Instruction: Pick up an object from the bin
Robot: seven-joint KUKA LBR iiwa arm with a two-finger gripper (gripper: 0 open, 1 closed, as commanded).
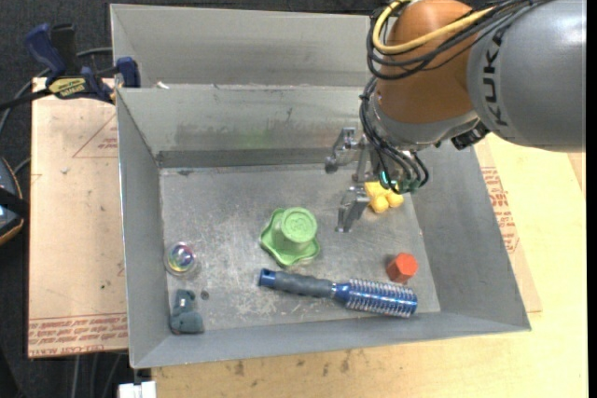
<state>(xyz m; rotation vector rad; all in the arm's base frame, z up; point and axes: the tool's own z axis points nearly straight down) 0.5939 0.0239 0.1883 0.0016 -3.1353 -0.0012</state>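
While its two metal fingers stand spread around nothing, the gripper (345, 182) hangs just beside a small yellow plastic piece (381, 198), near a green ridged plastic cup (291, 235).

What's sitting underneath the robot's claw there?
Under the open gripper there is only bare bin floor. Just beside it lies a small yellow thing, partly covered by the robot's wrist, so its whole shape cannot be seen.

A small yellow thing (378, 197) in the bin (140, 200)
It lies on the grey floor, right of the middle, toward the far side; its shape is partly hidden.
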